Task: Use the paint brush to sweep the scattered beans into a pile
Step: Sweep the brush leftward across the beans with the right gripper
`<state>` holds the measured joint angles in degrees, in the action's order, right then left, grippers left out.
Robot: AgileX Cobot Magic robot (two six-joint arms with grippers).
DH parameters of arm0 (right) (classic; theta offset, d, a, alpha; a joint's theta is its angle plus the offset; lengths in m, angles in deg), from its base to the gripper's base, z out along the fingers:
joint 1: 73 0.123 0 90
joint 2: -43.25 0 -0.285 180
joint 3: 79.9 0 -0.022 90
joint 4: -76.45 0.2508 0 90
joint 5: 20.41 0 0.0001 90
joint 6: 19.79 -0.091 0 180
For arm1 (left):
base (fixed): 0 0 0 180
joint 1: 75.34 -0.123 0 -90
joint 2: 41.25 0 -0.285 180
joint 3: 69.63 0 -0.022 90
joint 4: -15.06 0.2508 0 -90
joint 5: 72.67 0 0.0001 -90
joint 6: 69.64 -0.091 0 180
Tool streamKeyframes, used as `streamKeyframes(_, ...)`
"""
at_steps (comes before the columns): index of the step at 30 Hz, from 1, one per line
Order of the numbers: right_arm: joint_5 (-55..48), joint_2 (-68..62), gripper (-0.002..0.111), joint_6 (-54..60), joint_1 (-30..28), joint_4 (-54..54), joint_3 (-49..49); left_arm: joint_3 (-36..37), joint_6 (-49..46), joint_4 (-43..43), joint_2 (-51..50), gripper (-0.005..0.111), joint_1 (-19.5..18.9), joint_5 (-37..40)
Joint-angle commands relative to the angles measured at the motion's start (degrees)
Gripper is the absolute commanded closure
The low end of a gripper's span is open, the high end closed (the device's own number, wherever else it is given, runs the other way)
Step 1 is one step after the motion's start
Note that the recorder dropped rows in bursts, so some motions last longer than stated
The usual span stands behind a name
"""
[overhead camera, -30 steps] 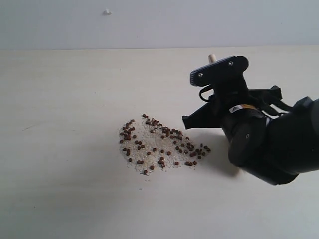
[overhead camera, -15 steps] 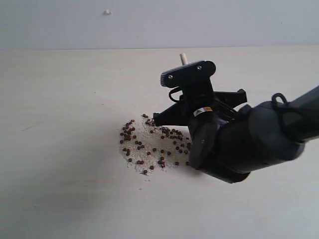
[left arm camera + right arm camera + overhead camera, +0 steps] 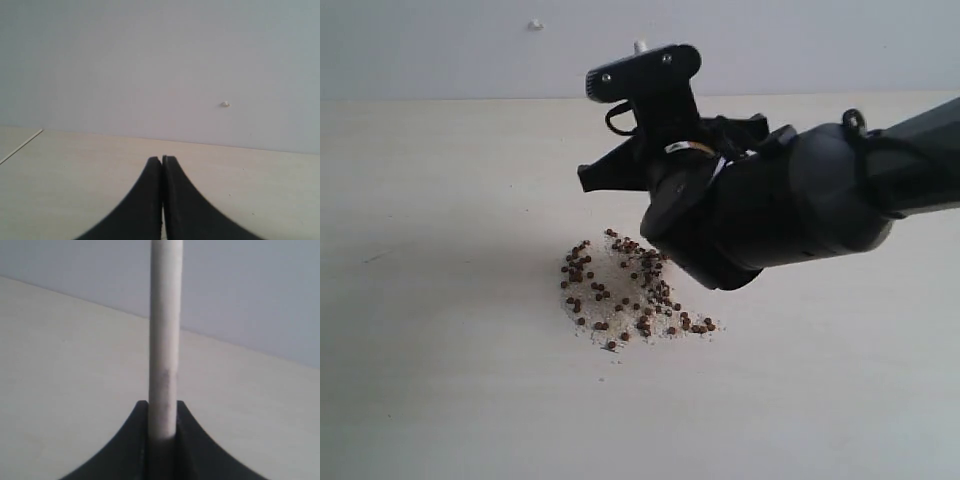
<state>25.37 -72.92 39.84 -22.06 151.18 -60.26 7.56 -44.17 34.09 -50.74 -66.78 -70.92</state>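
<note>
My right gripper (image 3: 163, 412) clamps the paint brush (image 3: 165, 330) by its handle, upright over the far right edge of the beans (image 3: 620, 290), I judge so the hidden bristles can push them left into the loose patch in the middle of the table (image 3: 440, 380), while my left gripper (image 3: 162, 165) sits with its 2 jaws pressed together, empty.
</note>
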Motion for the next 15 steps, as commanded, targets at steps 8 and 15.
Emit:
streamKeyframes(8,14.3,3.5,0.108,10.2,3.9,13.4,9.1,0.0,-0.2,0.2,0.3,0.107,0.2,-0.1)
streamKeyframes(15,13.9,1.6,0.108,-0.2,8.4,13.1,12.6,0.0,-0.2,0.2,0.3,0.107,0.2,-0.1)
